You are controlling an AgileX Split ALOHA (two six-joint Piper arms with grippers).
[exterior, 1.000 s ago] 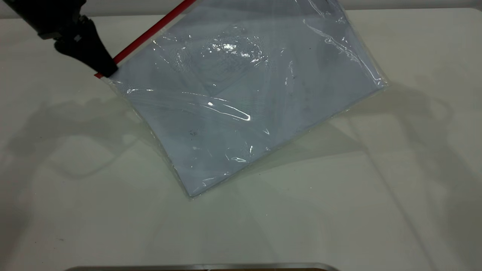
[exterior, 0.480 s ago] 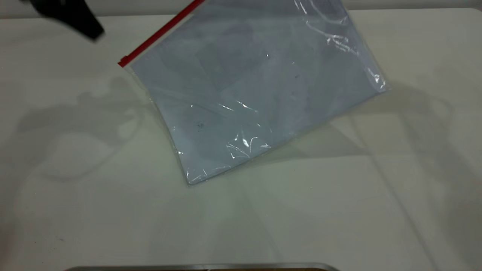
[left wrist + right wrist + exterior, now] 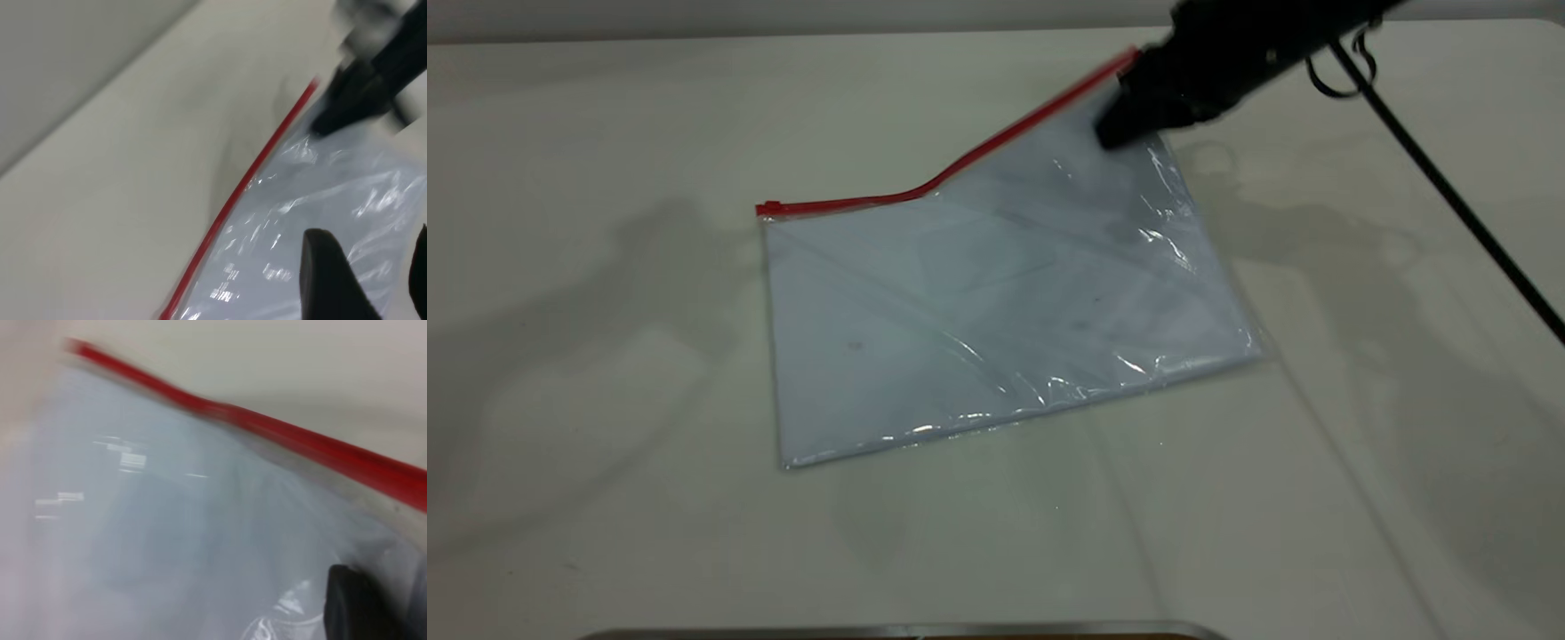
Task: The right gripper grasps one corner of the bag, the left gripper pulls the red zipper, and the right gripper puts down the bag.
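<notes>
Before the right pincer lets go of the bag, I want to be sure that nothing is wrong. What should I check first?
1. Right pincer grips the corner of the flat clear plastic bag: ok.
2. Most of the bag lies on the white table: ok.
3. Held corner is down on the table: not ok, it is raised.
4. Thin red zipper strip is fully pulled: cannot tell.
5. Left pincer is open and holds nothing: ok.

Clear bag (image 3: 978, 311) lies mostly flat, red zipper (image 3: 925, 188) corner (image 3: 1125, 64) raised.
</notes>
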